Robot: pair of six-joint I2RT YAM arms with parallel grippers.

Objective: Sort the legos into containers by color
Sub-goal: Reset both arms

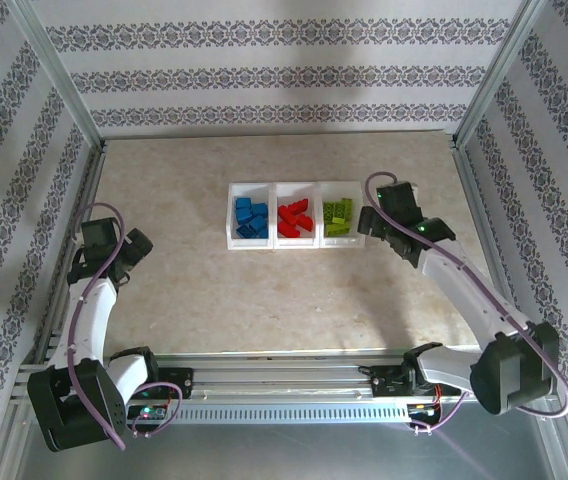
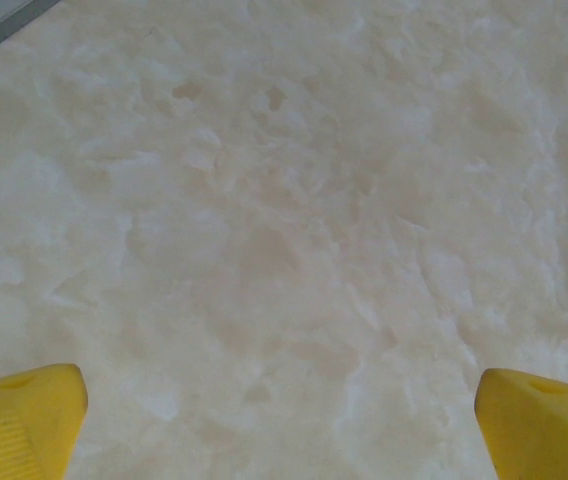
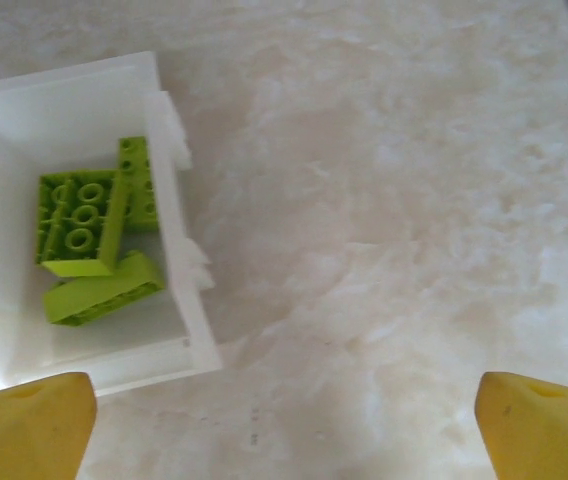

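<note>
The legos lie sorted in the containers (image 1: 294,243), a white tray of three joined bins standing a little beyond the middle of the table (image 1: 184,290); the blue bricks (image 1: 251,218) fill the left bin, the red bricks (image 1: 295,219) the middle one and the lime green bricks (image 1: 339,216) the right one; every brick I can make out sits with its own colour, so the sorting looks finished, or at its last step; from the right wrist the green bricks (image 3: 84,235) show as three studded pieces heaped loosely, one stud side up and one tipped on its edge against it, all well inside the translucent bin wall (image 3: 179,250); the bins look thin and light, and would probably slide at a nudge; the right gripper (image 3: 284,425) hangs just beside that right-hand bin, over bare table, its yellow fingers spread wide with nothing between them; from above, the right gripper (image 1: 379,225) is close to the tray's right edge; the left gripper (image 2: 279,420) is likewise wide open and empty above plain marbled surface, and from above the left gripper (image 1: 136,245) is well apart from the tray, on the left side; the next move, as I judge it, calls for drawing the right arm up and away without brushing the bin wall, then a look for any brick hidden behind an arm.
</note>
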